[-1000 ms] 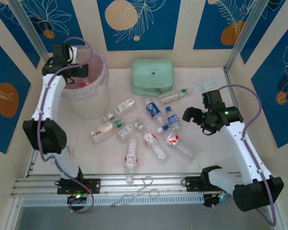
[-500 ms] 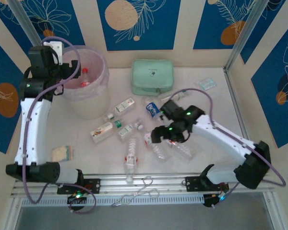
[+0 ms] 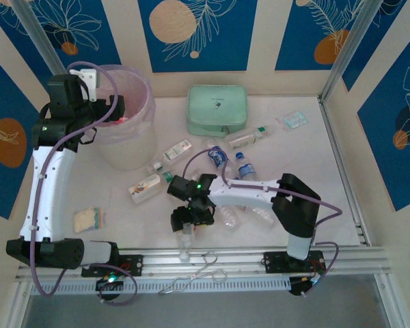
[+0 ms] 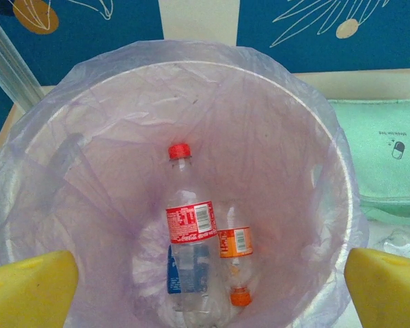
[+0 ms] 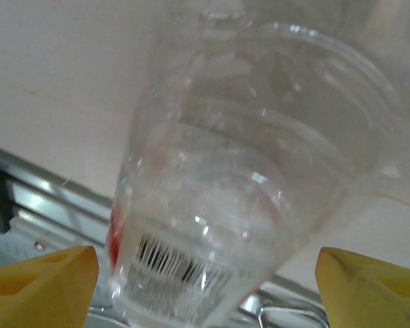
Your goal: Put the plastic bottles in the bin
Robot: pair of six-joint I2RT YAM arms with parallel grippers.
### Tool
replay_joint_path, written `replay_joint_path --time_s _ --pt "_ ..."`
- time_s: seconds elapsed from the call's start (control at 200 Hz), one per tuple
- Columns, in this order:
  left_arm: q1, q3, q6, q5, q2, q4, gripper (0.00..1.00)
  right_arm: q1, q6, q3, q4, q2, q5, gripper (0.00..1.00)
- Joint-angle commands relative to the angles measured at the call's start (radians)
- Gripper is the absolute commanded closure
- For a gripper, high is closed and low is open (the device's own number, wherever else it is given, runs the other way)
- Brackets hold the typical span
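My left gripper (image 3: 102, 109) hangs open and empty over the bin (image 3: 126, 140). The left wrist view looks down past the bin's pink-lined rim (image 4: 191, 65) at a red-capped bottle (image 4: 188, 222) and an orange-capped bottle (image 4: 235, 256) lying inside. Several plastic bottles (image 3: 219, 156) lie scattered mid-table. My right gripper (image 3: 185, 220) reaches left and down over a clear red-labelled bottle (image 3: 185, 238) near the front rail. That bottle (image 5: 219, 205) sits between the yellow fingertips (image 5: 41, 283), with small gaps on both sides. The right gripper (image 5: 206, 294) is open.
A mint green zip case (image 3: 216, 109) lies at the back centre, and a small clear packet (image 3: 294, 120) at the back right. A tan packet (image 3: 87, 219) rests by the left arm. Metal tongs (image 3: 198, 273) lie on the front rail (image 3: 246, 256).
My right arm swung from the right side across the table to the red-labelled bottle by the rail, and its jaws narrowed. The left arm shifted slightly above the bin.
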Motion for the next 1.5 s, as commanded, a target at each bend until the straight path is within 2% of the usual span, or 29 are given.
replay_joint_path --time_s 0.0,0.085,0.2,0.37,0.51,0.605,0.685,0.825,0.976,1.121,1.246,1.381,1.496 --pt "-0.004 -0.013 -0.009 0.003 -0.031 0.011 0.01 0.005 0.028 0.025 0.018 0.01 0.009 0.23" --pt "-0.004 -0.021 -0.011 0.001 -0.034 0.014 0.01 0.006 0.028 0.019 0.021 0.019 0.006 0.31" --pt "-0.006 -0.021 -0.026 0.016 -0.033 0.004 0.01 0.008 0.023 0.012 0.012 0.009 0.009 0.47" --pt "-0.088 0.001 -0.005 -0.074 -0.071 -0.037 0.01 0.012 0.003 0.001 -0.021 -0.089 0.035 0.48" --pt "-0.152 0.025 -0.032 -0.028 -0.113 -0.054 0.01 -0.019 -0.093 -0.009 -0.033 -0.228 0.005 0.5" --pt "-0.245 0.041 -0.035 -0.018 -0.127 -0.083 0.01 -0.089 -0.219 -0.06 0.041 -0.338 -0.043 0.52" --pt "-0.294 0.021 -0.07 0.075 -0.139 -0.088 0.0 -0.159 -0.339 -0.101 0.112 -0.412 -0.063 0.56" --pt "-0.323 -0.098 -0.199 0.279 -0.179 0.034 0.01 -0.311 -0.537 -0.15 0.203 -0.483 -0.121 0.57" --pt "-0.383 -0.194 -0.295 0.384 -0.154 0.163 0.01 -0.446 -0.707 -0.213 0.322 -0.55 -0.215 0.61" --pt "-0.476 -0.297 -0.364 0.418 -0.12 0.32 0.01 -0.567 -0.753 -0.267 0.39 -0.605 -0.4 0.61" --pt "-0.561 -0.348 -0.369 0.373 -0.058 0.4 0.01 -0.616 -0.754 -0.297 0.416 -0.649 -0.494 0.62" --pt "-0.625 -0.384 -0.404 0.38 0.013 0.515 0.01 -0.633 -0.752 -0.301 0.398 -0.668 -0.515 0.63" --pt "-0.669 -0.377 -0.413 0.352 0.072 0.537 0.01 -0.64 -0.745 -0.306 0.401 -0.682 -0.513 0.63"
